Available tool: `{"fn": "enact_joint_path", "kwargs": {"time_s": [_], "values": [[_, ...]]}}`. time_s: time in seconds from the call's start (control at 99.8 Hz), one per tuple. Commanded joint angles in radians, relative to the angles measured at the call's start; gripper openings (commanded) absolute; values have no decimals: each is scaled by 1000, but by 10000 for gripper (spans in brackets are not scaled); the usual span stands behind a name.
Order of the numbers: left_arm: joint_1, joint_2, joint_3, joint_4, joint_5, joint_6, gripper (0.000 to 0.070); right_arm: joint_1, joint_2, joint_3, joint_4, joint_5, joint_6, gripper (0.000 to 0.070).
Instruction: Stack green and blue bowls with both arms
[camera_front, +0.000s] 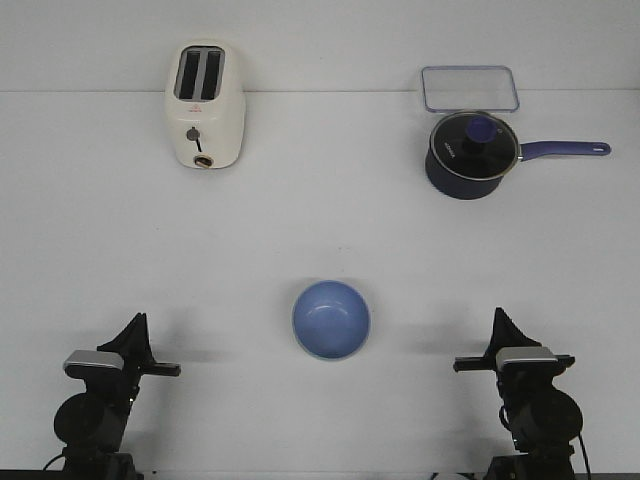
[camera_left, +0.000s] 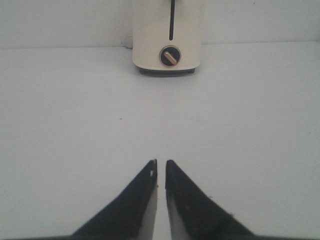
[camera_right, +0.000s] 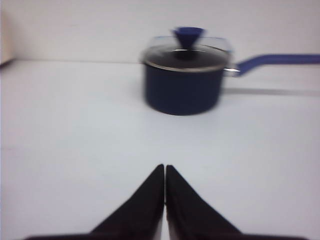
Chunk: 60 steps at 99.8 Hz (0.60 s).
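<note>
Both arms' fingers, left (camera_left: 161, 172) and right (camera_right: 165, 175), pinched together, empty; blue bowl (camera_front: 331, 319) sits between them.

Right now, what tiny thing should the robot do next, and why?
Probably open one gripper and reach toward the blue bowl. Both the left gripper and the right gripper look shut, holding nothing, and sit well away from it. No green bowl is in view.

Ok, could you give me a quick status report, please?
Left gripper and right gripper shut, empty. Blue bowl between them; green bowl not visible. Nothing in the way.
</note>
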Motion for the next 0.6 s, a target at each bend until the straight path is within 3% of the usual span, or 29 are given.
{"fn": "enact_joint_path", "kwargs": {"time_s": [0.0, 0.591], "values": [[0, -2, -20, 13, 3, 2, 15, -31, -35, -40, 30, -6, 21, 5], [0, -1, -20, 13, 3, 2, 15, -58, -93, -72, 19, -2, -6, 5]]}}
